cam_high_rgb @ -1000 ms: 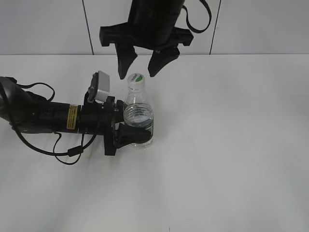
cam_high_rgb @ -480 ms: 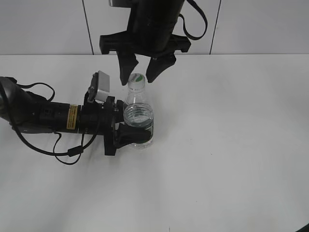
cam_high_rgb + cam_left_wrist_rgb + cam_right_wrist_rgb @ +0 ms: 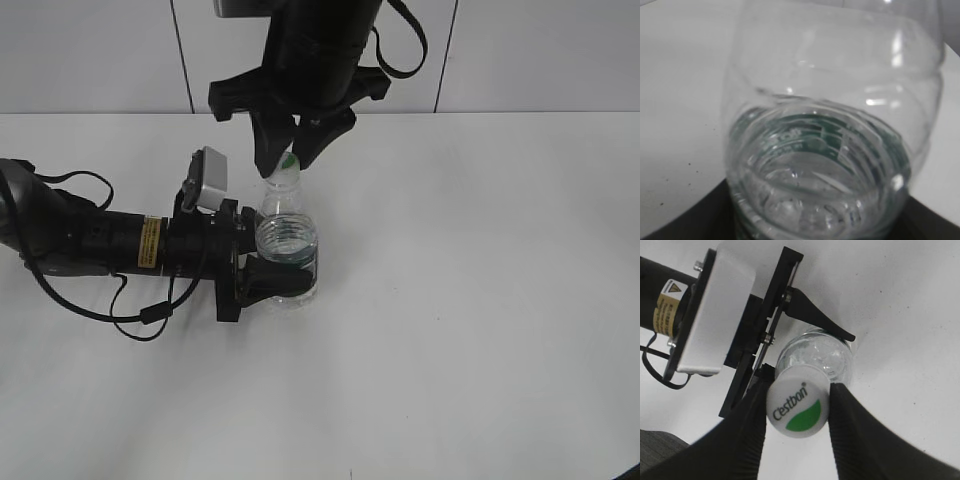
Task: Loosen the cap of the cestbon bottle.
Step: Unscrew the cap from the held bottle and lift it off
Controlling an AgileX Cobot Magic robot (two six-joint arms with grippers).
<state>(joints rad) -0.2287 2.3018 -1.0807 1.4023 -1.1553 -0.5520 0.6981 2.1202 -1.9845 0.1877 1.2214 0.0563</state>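
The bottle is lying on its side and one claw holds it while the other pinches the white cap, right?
Not quite: the bottle stands upright, as the exterior view shows. The left gripper does hold its body, and the right gripper is around the white cap.

Both arms are matte black — the left arm (image 3: 90,240) carries a yellow warning sticker (image 3: 150,242), looping black cables (image 3: 130,315) and a grey wrist camera (image 3: 210,180).

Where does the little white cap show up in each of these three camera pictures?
Exterior view: the cap is upper centre, between the right gripper fingers.
Left wrist view: not in it.
Right wrist view: lower centre, lettering visible.
Shared landmark: the cestbon bottle.
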